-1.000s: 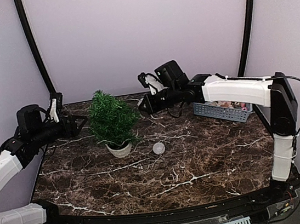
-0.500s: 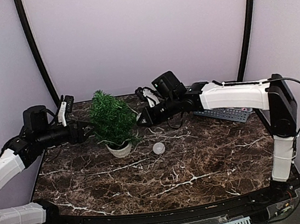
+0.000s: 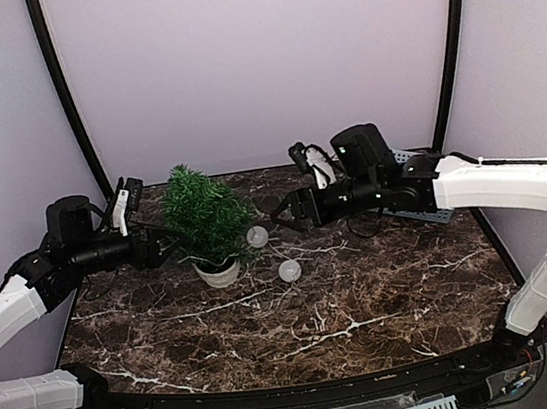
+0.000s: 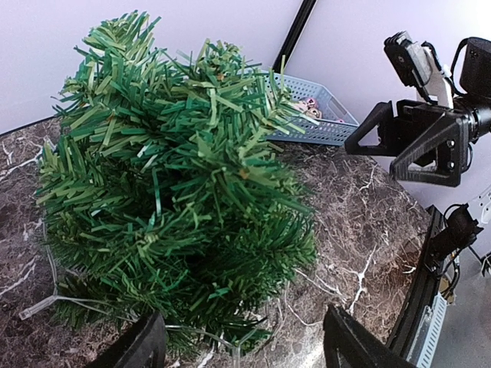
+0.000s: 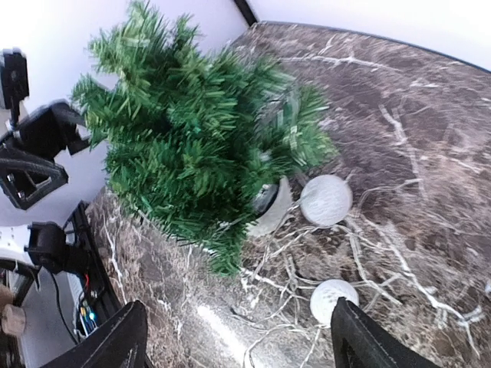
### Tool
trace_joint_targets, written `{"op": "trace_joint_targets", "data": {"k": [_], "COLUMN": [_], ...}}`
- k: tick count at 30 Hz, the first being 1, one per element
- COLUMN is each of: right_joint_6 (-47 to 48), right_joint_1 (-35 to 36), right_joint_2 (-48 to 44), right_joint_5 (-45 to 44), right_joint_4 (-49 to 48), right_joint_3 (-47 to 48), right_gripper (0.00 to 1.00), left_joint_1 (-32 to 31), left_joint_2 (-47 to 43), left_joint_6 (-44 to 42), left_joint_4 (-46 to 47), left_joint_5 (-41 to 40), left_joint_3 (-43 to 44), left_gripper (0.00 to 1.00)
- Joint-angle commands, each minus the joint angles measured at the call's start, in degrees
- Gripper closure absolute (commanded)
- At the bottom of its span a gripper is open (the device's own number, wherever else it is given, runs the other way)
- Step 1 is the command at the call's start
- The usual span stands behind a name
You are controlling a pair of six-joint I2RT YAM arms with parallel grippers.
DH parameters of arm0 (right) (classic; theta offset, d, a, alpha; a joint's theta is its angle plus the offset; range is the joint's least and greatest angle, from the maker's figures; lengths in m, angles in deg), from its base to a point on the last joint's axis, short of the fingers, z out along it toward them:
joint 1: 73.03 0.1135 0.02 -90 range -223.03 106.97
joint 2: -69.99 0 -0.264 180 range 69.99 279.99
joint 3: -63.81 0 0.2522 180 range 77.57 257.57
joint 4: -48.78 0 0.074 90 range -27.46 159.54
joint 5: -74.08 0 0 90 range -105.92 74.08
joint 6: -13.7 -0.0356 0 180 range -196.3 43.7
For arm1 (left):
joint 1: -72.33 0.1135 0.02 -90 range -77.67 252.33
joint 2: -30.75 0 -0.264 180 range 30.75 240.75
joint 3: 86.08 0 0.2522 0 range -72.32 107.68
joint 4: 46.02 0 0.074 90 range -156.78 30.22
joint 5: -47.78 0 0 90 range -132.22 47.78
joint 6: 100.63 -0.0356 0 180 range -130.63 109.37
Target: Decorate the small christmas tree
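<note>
**A:** Where do we stand with the small christmas tree [image 3: 205,217]?

**B:** It is upright in its white pot [image 3: 219,271]. Our left gripper [image 3: 168,247] is at the tree's left flank with its fingers spread and the lower boughs just ahead of them. We cannot tell whether they touch. Our right gripper [image 3: 285,214] is off the tree's right side, apart from it, fingers spread and holding nothing.

**A:** And the ornaments?

**B:** The high bauble [image 3: 256,235], a white one, sits right at the tips of the tree's lowest right boughs. We cannot tell whether it hangs there or only leans. The low bauble [image 3: 289,270] lies on the table [image 3: 386,291], in front of the tree and to its right. The basket [image 4: 337,126], behind the tree and to its right, holds more.

**A:** So what worries us?

**B:** First, the high bauble. If it is not properly caught, any shake of the boughs could drop it and send it rolling. Our left fingers are the likeliest cause, since closing on soft needles could rock the tree or tip the light pot. Second, the low bauble is smooth and round, so a pinch that lands off-centre may squirt it away from the tree. Third, our right wrist could knock the high bauble loose if it sweeps past the tree's right side.
</note>
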Motion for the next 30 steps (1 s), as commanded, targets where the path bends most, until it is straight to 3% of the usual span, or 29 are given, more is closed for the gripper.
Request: {"op": "trace_joint_targets", "data": {"k": [1, 11, 18, 26, 30], "right_joint_6": [-4.10, -9.43, -10.77, -12.47, -13.76], "right_joint_1": [-3.78, -2.19, 1.85, 2.84, 2.89], "right_joint_2": [-2.24, 5.73, 12.79, 19.83, 21.69], "right_joint_5": [-5.41, -2.77, -5.06, -7.95, -11.07], "right_joint_4": [-5.81, -12.30, -16.58, -16.85, -17.25], "right_joint_3": [-7.11, -14.21, -13.95, -11.31, -11.57], "right_gripper": [0.20, 0.24, 0.27, 0.41, 0.61], "left_joint_1": [-1.08, -1.87, -1.96, -2.05, -2.10], "left_joint_2": [-1.12, 0.01, 0.88, 0.60, 0.64], "left_joint_6": [-0.47, -0.44, -0.67, -1.55, -2.03], "left_joint_4": [1.52, 1.99, 2.33, 1.24, 1.02], "left_joint_5": [-1.10, -2.44, -2.65, -3.35, -3.60], "left_joint_3": [-0.52, -0.23, -0.22, 0.66, 1.03], "left_gripper": [0.28, 0.28, 0.28, 0.27, 0.27]}}
